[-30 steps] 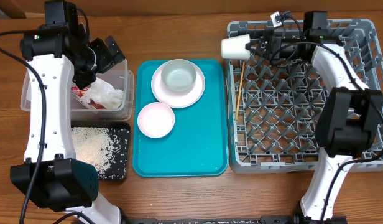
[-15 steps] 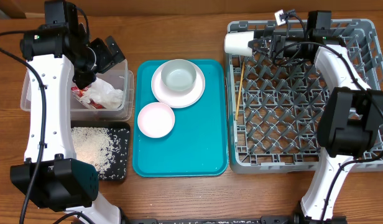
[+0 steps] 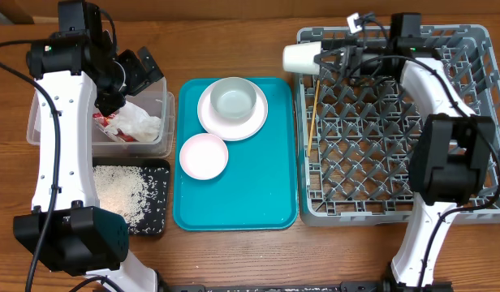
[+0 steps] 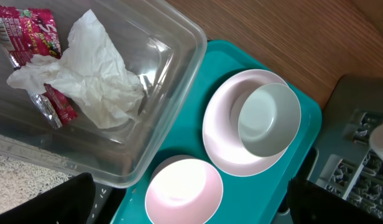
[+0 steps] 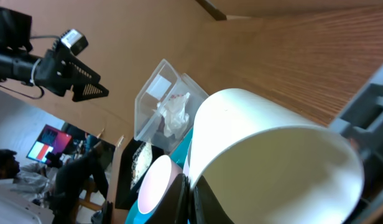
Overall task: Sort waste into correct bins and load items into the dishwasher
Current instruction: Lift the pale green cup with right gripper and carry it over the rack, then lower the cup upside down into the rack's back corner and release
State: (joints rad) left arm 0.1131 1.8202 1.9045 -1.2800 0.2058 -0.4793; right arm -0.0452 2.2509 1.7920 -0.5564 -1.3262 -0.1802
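At the far left corner of the dish rack point(image 3: 396, 216), the cup point(image 3: 300, 58) lies sideways, jutting past the rim over the bare table point(image 3: 234, 40). The right fingers point(image 5: 176, 209) are clamped on its wall, with the right arm stretched along the rack's far side. The chopsticks point(image 3: 313, 118) lie by the rack's left edge. The left arm hides part of the clear tub point(image 3: 165, 122). Above it, the left fingers point(image 4: 48, 200) hang spread wide apart. The tissue point(image 4: 92, 81) covers much of the wrapper point(image 4: 30, 37).
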